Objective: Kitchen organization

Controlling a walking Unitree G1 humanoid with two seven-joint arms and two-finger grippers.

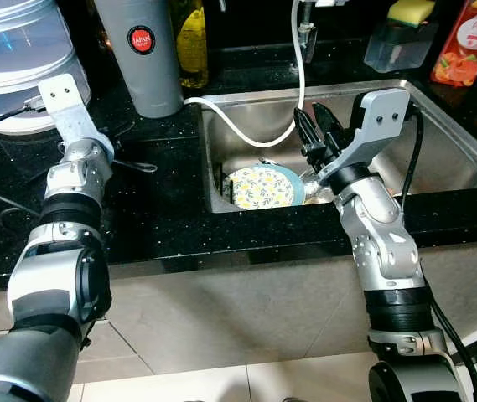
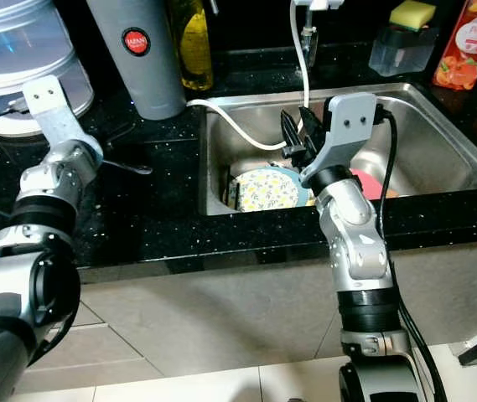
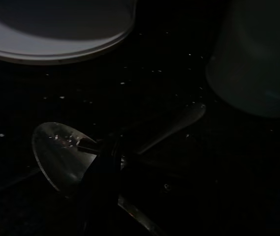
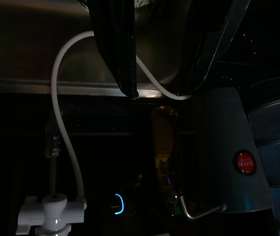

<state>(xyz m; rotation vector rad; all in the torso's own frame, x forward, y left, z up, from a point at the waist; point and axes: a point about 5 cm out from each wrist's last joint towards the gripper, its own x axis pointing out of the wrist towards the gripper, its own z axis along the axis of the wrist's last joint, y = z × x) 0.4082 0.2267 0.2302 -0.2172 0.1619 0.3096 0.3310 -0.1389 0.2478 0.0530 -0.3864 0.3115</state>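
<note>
My right tool (image 1: pixel 318 126) hangs above the middle of the sink (image 1: pixel 439 142), its two black fingers parted and holding nothing. Directly under it and slightly toward my left lies one floral plate (image 1: pixel 263 186), round face up on the sink floor near the front wall; a red item (image 2: pixel 370 186) shows beside it, partly hidden by my forearm, and I cannot tell what it is. The right arm is plainly the nearer one to the plate; judgement: the reach is a short drop down and back toward me, to the left. My left tool (image 3: pixel 100 167) sits low over the black table (image 1: pixel 163 218), touching or just above one metal spoon (image 3: pixel 80 150); the spoon's long axis runs from the bowl at my fingers back toward me and to the right. Whether those fingers are closed on the spoon I cannot tell, the wrist view being dark. Count: one plate, one spoon, one thermos, one white hose (image 1: pixel 246 126) looping into the sink, one sponge holder (image 1: pixel 399 38) behind it.
</note>
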